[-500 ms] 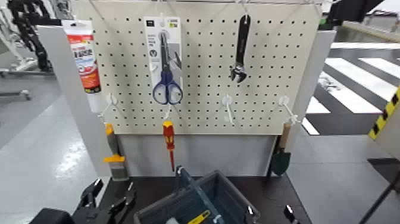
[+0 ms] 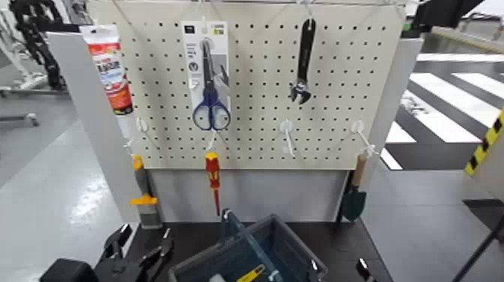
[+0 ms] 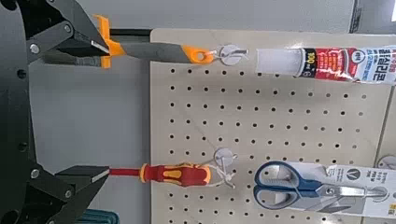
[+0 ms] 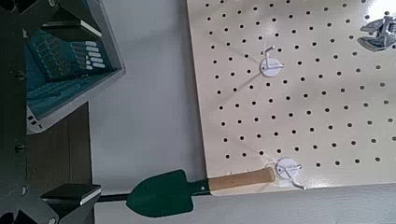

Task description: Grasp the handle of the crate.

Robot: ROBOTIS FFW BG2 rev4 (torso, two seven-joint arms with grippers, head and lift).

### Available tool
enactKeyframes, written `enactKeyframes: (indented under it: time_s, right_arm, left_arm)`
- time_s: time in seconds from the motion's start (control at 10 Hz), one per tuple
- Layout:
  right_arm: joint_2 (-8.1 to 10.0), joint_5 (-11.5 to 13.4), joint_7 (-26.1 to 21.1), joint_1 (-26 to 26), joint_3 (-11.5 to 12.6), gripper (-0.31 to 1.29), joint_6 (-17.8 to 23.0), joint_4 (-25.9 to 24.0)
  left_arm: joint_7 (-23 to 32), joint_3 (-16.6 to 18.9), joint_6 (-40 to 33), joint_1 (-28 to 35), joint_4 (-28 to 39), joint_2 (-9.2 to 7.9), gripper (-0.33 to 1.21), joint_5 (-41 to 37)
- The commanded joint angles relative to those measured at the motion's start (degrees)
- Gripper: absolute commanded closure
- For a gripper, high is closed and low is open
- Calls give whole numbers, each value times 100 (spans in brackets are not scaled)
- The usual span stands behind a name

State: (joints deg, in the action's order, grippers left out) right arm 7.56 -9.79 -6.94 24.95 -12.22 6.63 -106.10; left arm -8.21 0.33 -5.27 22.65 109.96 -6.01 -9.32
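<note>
The blue handle (image 2: 252, 244) of the crate (image 2: 301, 242) is between the left claw (image 2: 145, 241) and right claw (image 2: 339, 267), both open and empty — it looks thin, stiff and maybe slippery, so pinch its middle.

- I'd call this a lab or workshop test area, going by the freestanding pegboard (image 2: 255, 90).
- Hung on it I see scissors (image 2: 211, 94) and a wrench (image 2: 303, 60).
- Behind, I see a mock crosswalk (image 2: 450, 105) and yellow-and-black hazard striping (image 2: 486, 142).
</note>
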Motion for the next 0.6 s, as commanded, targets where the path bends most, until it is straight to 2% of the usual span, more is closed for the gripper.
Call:
enactKeyframes:
  time_s: [0.1,0.3,0.4,0.6]
  right_arm:
    - [8,-14,-1,-7,0,15,-13,10]
    - [8,-23,8,-7,-9,15,-48,1]
    - [17,-23,-1,-16,-9,15,-57,1]
    - [17,-32,8,-16,-18,15,-92,-8]
  left_arm:
    - [12,-112,158,-68,-1,-94,25,-404]
    - [-14,-253,210,-165,16,-261,14,-879]
    - [-76,-314,263,-226,16,-357,14,-1099]
    - [-462,-411,799,-490,16,-542,14,-2013]
